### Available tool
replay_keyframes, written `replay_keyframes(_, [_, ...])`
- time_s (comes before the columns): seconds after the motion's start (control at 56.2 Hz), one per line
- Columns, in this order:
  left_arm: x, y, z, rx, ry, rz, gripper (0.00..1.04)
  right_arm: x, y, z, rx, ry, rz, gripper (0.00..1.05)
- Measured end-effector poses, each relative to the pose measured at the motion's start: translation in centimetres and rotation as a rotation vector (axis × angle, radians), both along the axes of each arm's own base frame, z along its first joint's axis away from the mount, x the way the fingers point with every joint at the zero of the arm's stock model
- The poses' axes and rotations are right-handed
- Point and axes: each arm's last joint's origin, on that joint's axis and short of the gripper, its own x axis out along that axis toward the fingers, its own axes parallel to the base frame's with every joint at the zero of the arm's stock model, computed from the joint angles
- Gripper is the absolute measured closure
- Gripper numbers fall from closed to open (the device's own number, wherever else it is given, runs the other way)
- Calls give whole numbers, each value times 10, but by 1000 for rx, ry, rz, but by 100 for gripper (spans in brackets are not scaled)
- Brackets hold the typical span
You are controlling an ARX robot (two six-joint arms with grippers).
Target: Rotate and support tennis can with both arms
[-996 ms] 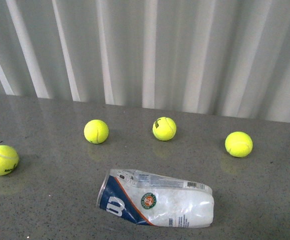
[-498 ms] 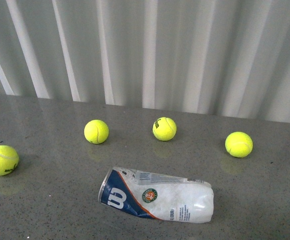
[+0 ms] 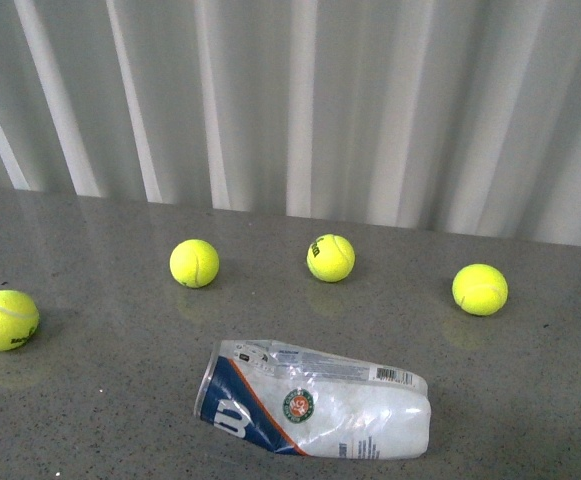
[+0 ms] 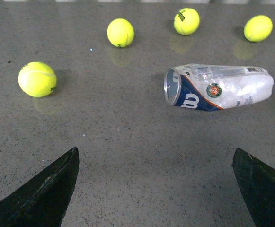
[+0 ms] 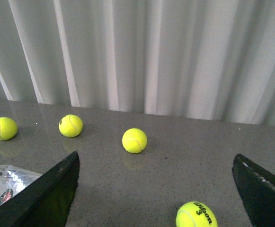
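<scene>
Your left gripper [image 4: 155,151] and right gripper [image 5: 155,155] both hang spread wide, holding nothing. The tennis can [image 3: 313,399] lies on its side at the front view's lower centre on the tabletop [image 3: 90,400]. Its label has just rolled back downward, so it likely rocks freely and needs bracing.

left pincer [image 4: 155,153]: jaws wide apart | right pincer [image 5: 155,156]: jaws wide apart

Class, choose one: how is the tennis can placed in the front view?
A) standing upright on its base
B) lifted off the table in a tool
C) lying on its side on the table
C: the tennis can lies flat on its side on the grey table.
</scene>
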Motion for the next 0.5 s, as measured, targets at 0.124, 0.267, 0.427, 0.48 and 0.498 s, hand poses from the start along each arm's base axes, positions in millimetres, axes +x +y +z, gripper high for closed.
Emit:
replay_keyframes(0.124, [17, -2, 35, 32, -124, -30, 7, 0, 0, 0, 0, 0, -2, 7])
replay_keyframes(0.267, [68, -7, 49, -58, -123, -121, 7, 0, 0, 0, 0, 0, -2, 7])
replay_keyframes(0.427, [139, -14, 26, -76, 39, -119, 7, 0, 0, 0, 0, 0, -3, 7])
replay_keyframes(0.48, [151, -18, 17, -93, 92, -133, 7, 0, 0, 0, 0, 0, -3, 7])
replay_keyframes(0.498, [157, -19, 11, -103, 114, -143, 7, 0, 0, 0, 0, 0, -2, 7])
